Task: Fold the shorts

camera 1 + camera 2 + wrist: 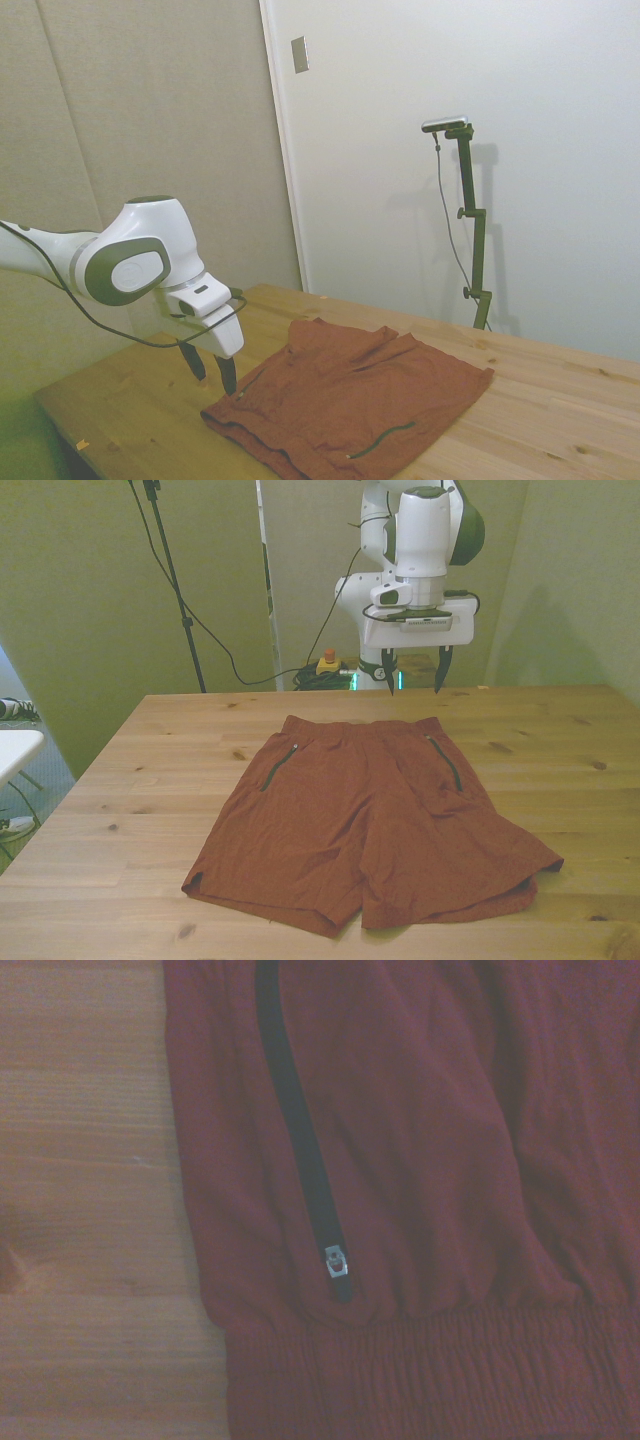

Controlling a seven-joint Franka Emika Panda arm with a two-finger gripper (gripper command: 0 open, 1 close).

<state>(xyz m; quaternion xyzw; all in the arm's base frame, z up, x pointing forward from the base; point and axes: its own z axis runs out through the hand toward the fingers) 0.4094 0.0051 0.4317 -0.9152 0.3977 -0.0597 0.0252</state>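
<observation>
The rust-red shorts (370,820) lie spread flat on the wooden table (150,780), waistband toward the far edge and both legs toward the near edge. A dark green pocket zipper (445,765) runs down each side. My gripper (412,675) hangs open and empty above the waistband, toward the front view's right. From the side, the gripper (212,370) hovers just off the waistband end of the shorts (350,400), touching nothing. The wrist view shows the shorts (420,1160) up close, with one zipper (300,1150), its metal pull (335,1260), the gathered waistband (430,1370) and bare wood beside it.
Bare table (560,410) surrounds the shorts on all sides. Behind the table's far edge, cables and a red and yellow button (327,663) sit near the robot's base. A white surface (18,748) juts in at the front view's left edge.
</observation>
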